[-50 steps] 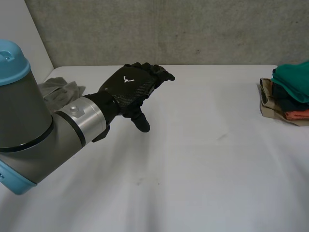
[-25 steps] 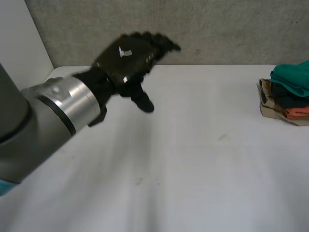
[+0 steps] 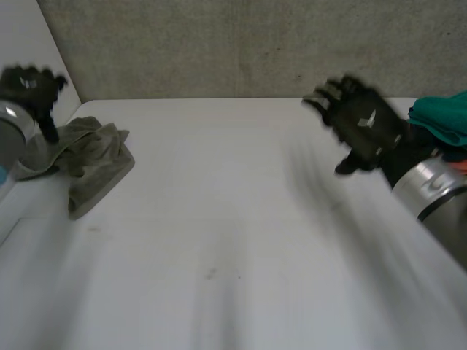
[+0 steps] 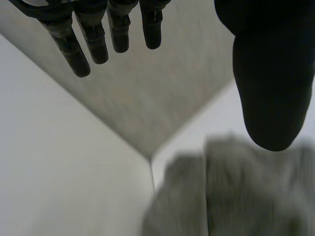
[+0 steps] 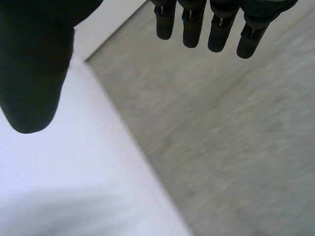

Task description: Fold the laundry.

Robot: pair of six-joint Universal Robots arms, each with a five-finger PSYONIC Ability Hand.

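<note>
The grey cloth lies close under my open, empty left hand, while my open right hand is far off.

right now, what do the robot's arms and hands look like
Both hands are black. The left hand and the right hand each carry a small pale mark on the back. The fingers are slim and rounded at the tips, the thumb thicker and blunt. A silver band joins each hand to a grey arm.
</note>
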